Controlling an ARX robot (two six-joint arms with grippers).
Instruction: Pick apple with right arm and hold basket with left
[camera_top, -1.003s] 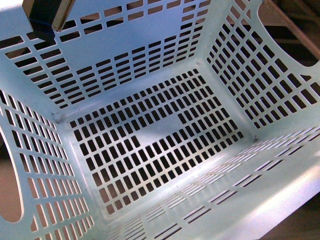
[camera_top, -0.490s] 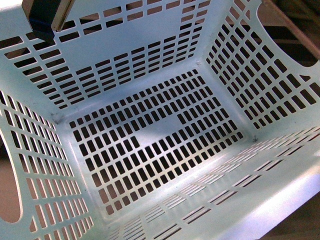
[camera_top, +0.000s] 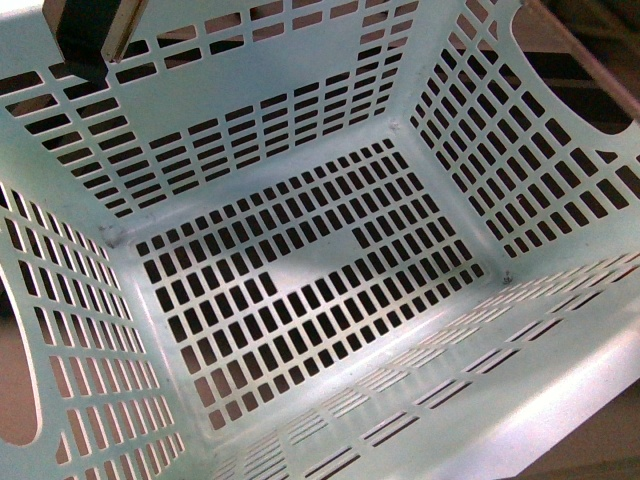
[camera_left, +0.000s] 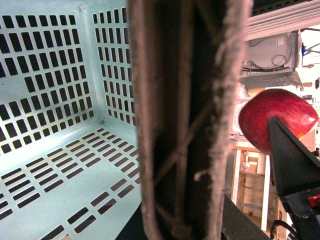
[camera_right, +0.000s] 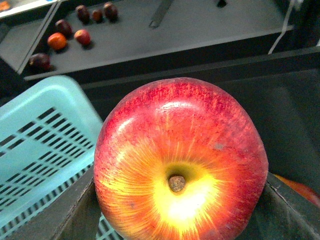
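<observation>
The pale turquoise basket fills the front view and is empty inside. In the left wrist view its slotted wall shows, and its brown-grey lattice handle runs right across the camera. My left gripper is shut on that handle, and its jaws are hidden behind it. My right gripper is shut on the red apple, stem dimple toward the camera, dark fingers on both sides. The apple also shows in the left wrist view, held outside the basket beside the handle.
A dark arm part hangs over the basket's far wall. In the right wrist view the basket's rim lies beside the apple. Several small fruits lie on a dark shelf beyond. Dark shelving stands behind the apple.
The basket has shifted very slightly to the left in the front view. Nothing else has visibly changed.
</observation>
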